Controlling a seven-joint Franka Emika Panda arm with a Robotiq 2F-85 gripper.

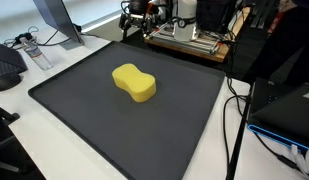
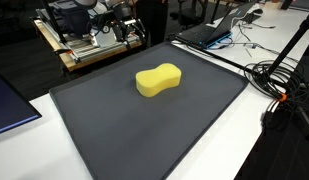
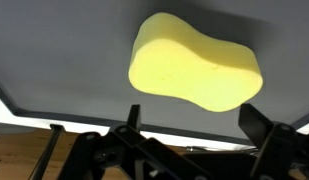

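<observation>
Lying on a black mat (image 1: 84, 115), a yellow sponge (image 1: 134, 83) sits just above the middle of the frame in both exterior views, its waisted shape flat on the mat (image 2: 114, 135) and clear of every edge. In the wrist view the sponge (image 3: 192, 62) fills the upper centre, while the gripper (image 3: 192, 115) shows along the bottom of the frame with its jaws spread wide and nothing between them. Its dark fingers (image 3: 132, 120) stand at lower centre-left and lower right, apart from the sponge. A wooden platform (image 1: 189, 42) lies at the top of an exterior view beyond the mat, a water bottle (image 1: 32, 52) stands at the upper left, and black cables (image 1: 234, 115) trail down the right side. A laptop (image 2: 209, 33) rests at the upper right.
</observation>
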